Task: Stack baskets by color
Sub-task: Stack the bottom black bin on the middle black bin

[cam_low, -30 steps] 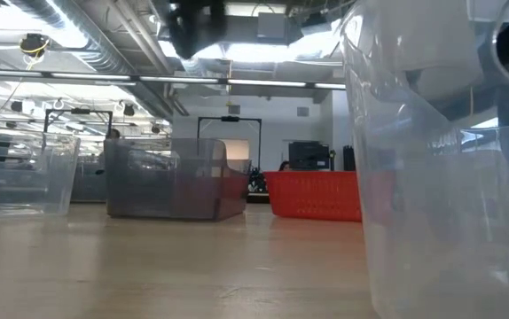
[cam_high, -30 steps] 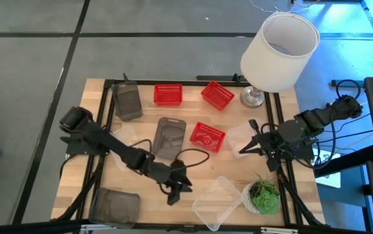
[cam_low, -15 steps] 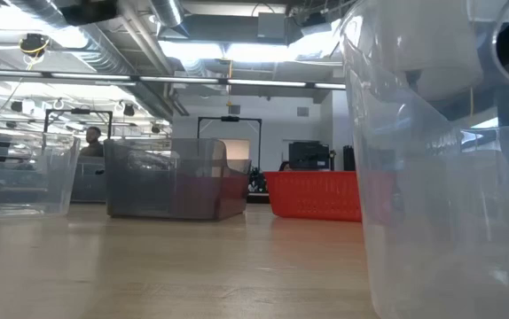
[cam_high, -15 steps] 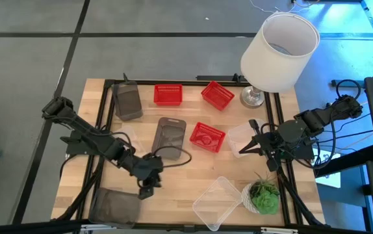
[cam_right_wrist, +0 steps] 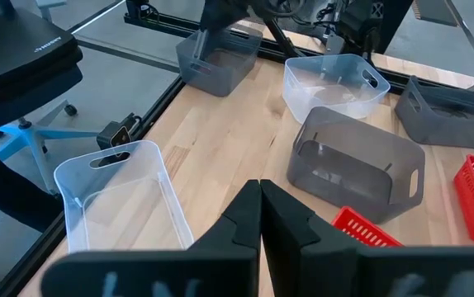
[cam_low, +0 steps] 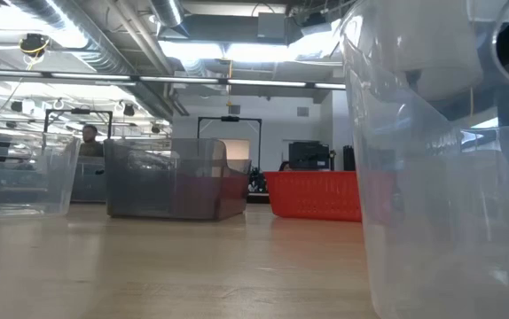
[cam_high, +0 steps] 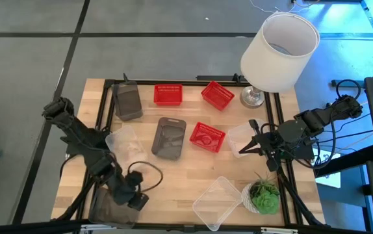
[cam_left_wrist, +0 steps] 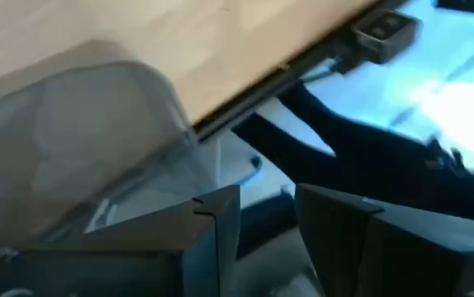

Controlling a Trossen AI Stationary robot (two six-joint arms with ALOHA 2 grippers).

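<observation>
Basket, smoky grey [cam_high: 112, 206], lies lower left of the frame directly under the left gripper [cam_high: 136, 199], jaws parted, empty (right gripper [cam_high: 246, 148], pinched closed, waits far right).

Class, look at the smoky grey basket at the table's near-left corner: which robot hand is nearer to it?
Left. The left hand hovers at the edge of the smoky grey basket, open. The right hand waits far across the table, shut, beside a clear basket.

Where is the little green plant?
In the high view, the green plant sits at the table's front right corner, beside the tilted clear basket and just in front of the right claw.
</observation>
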